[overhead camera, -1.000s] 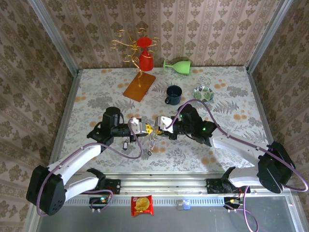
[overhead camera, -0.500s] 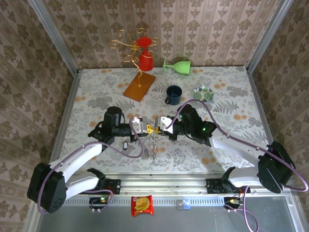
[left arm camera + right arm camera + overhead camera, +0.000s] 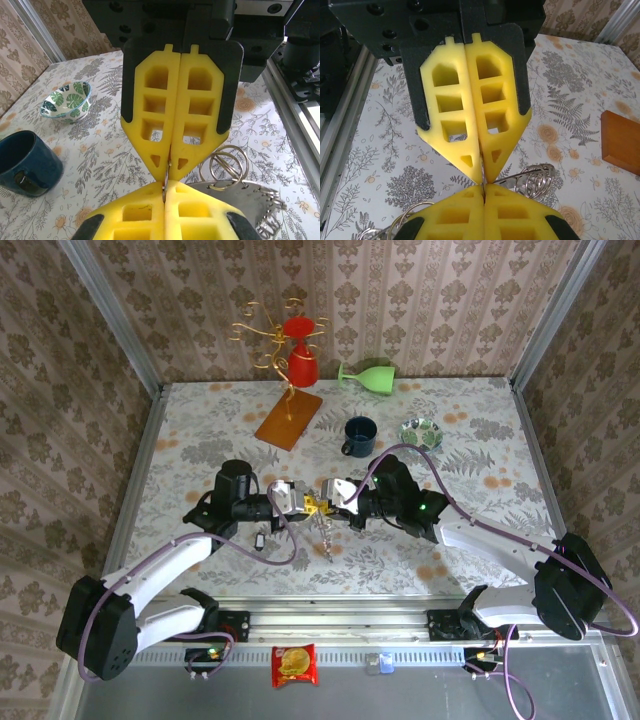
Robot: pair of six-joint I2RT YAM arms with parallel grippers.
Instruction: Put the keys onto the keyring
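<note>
1. The two arms met tip to tip over the middle of the bench (image 3: 200, 420), just below centre in the top view. The left gripper (image 3: 306, 504) came in from the left and the right gripper (image 3: 324, 500) from the right.
2. Both grippers had their yellow pads pressed together. In the left wrist view a metal sliver (image 3: 166, 176) sat in the seam where the tips met, and each gripper seemed to be pinching it. I could not tell whether it was the edge of a key or part of a ring.
3. The keyring (image 3: 225, 162), made of springy wire loops, hung just right of the joined tips in that view. The flat silvery keys (image 3: 250, 197) were bunched below it at the lower right.
4. From above, the whole bunch dangled off the tips toward the bottom of the frame, clear of the bench or only just touching it.
5. A small dark item (image 3: 260, 537) lay on the bench below the left gripper, too small to identify; it might have been a loose key.
6. By my reckoning the job was in its fiddly middle. Some keys already looked gathered with the loops, while the piece between the tips was not yet clearly threaded on. If the dark item was a key, it remained to be added.
</note>
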